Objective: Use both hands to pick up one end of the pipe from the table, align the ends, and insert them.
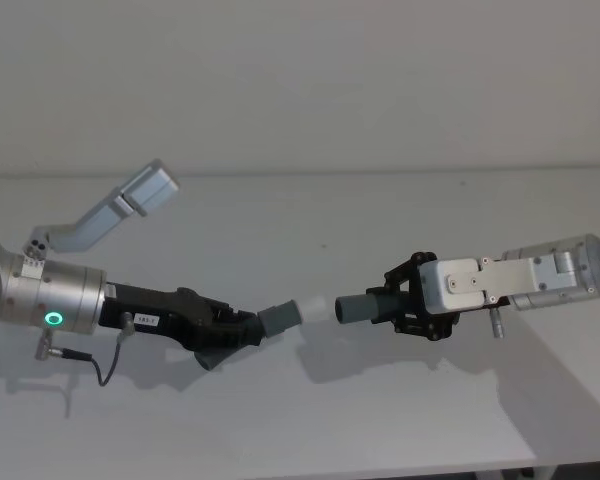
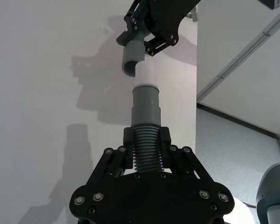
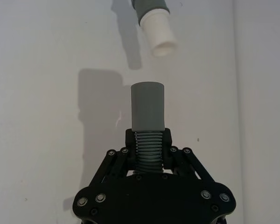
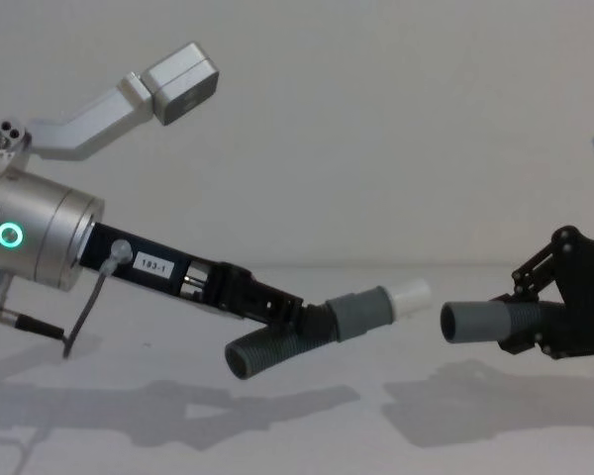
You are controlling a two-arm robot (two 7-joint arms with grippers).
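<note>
You have two dark grey pipe pieces lifted off the white table [image 1: 280, 420], facing each other end to end. The left piece [image 4: 322, 329] is ribbed and bent, and its smooth collar carries a white tip [image 4: 409, 297]. The right piece [image 4: 490, 321] lies nearly level, its open round mouth [image 4: 452, 323] toward that tip. The ends are near but apart, with the tip slightly higher in the chest view.

Right gripper [image 3: 148, 140] clamps grey pipe piece [image 3: 148, 107]; white tip [image 3: 161, 35] just beyond, apart.
</note>
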